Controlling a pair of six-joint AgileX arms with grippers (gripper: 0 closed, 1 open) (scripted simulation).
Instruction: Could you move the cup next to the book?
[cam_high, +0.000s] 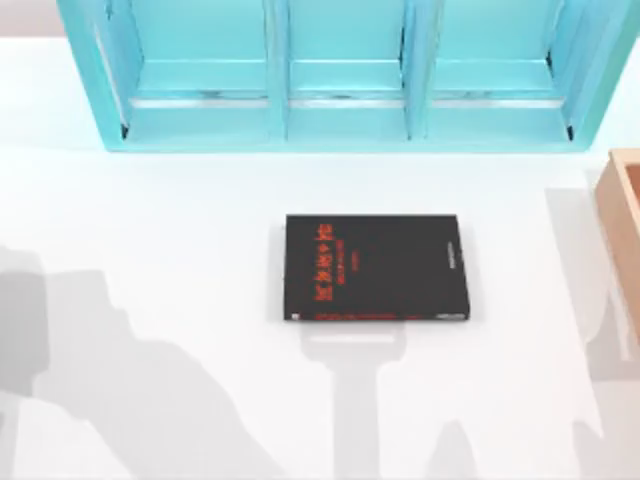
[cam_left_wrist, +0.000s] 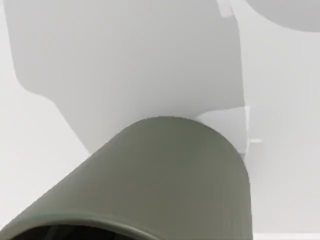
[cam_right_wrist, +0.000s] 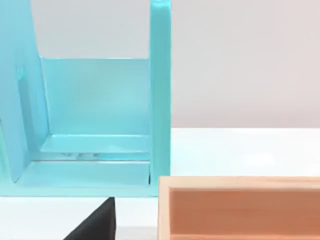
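The book (cam_high: 376, 268) lies flat on the white table (cam_high: 150, 250), near the middle in the top view; it is black, with red letters on the cover toward its left side and more red letters along its near edge; small white words sit near its right side. Behind the book, well apart from it, stands a big blue shelf (cam_high: 350, 80) with three open boxes in a row; at the right edge of the table is a wooden box (cam_high: 625, 230) with an orange-brown wall. Grey shadows fall on the table on the left, below the book and on the right. In the left wrist view the cup (cam_left_wrist: 165, 180) is very close to the camera; it is olive-grey and round, with its dark open mouth at the nearest edge and its side leaning away over the white table; I cannot tell if it touches the table, and I cannot tell what the left arm's fingers are doing. In the right wrist view the blue shelf (cam_right_wrist: 95, 115) is just behind the wooden box (cam_right_wrist: 240, 210), and a black fingertip of the right arm pokes in beside the box; I cannot tell how the right arm's fingers are set.
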